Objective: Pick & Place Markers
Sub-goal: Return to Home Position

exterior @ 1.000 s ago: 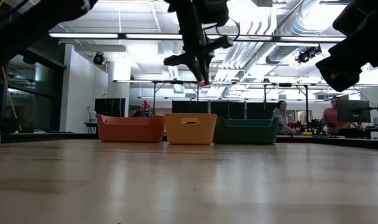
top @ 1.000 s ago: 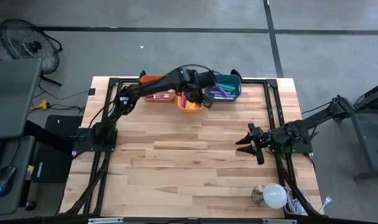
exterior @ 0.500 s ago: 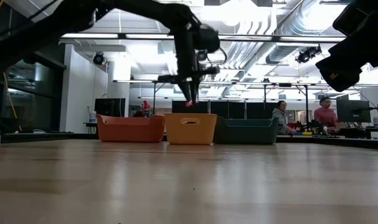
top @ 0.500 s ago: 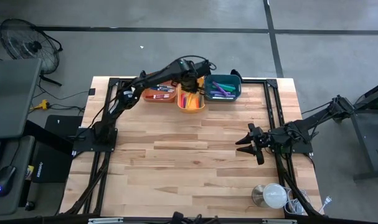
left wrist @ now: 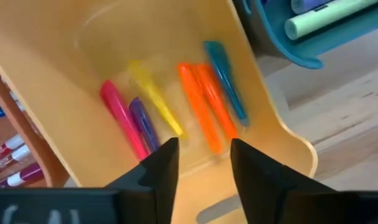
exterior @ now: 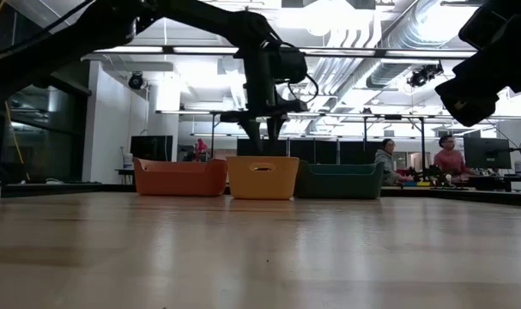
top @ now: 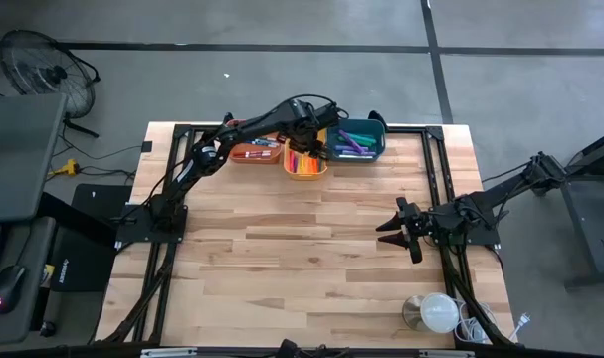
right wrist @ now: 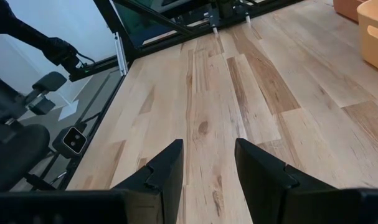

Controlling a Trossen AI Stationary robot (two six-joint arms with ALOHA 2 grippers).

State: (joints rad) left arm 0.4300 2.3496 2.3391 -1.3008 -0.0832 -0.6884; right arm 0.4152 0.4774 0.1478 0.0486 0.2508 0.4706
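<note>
The left gripper [top: 304, 137] [exterior: 262, 129] [left wrist: 204, 144] hangs over the yellow bin [top: 306, 172] [exterior: 263, 178] [left wrist: 51, 81], the middle of 3 bins at the far edge of the table [top: 282, 268]. Its fingers are spread and hold nothing. Below it, 6 markers [left wrist: 198, 106] lie on the bin floor: 1 pink, 1 purple, 1 yellow, 2 orange, 1 teal. The orange bin [top: 247, 155] [exterior: 179, 177] on the left and the teal bin [top: 361, 155] [exterior: 339, 180] on the right also hold markers. The right gripper [top: 384, 233] [right wrist: 207, 146] waits over the table's right side, fingers apart, empty.

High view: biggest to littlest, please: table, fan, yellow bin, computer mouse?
1. wooden table
2. floor fan
3. yellow bin, under the open left gripper
4. computer mouse
The right gripper waits over the table's right side.
</note>
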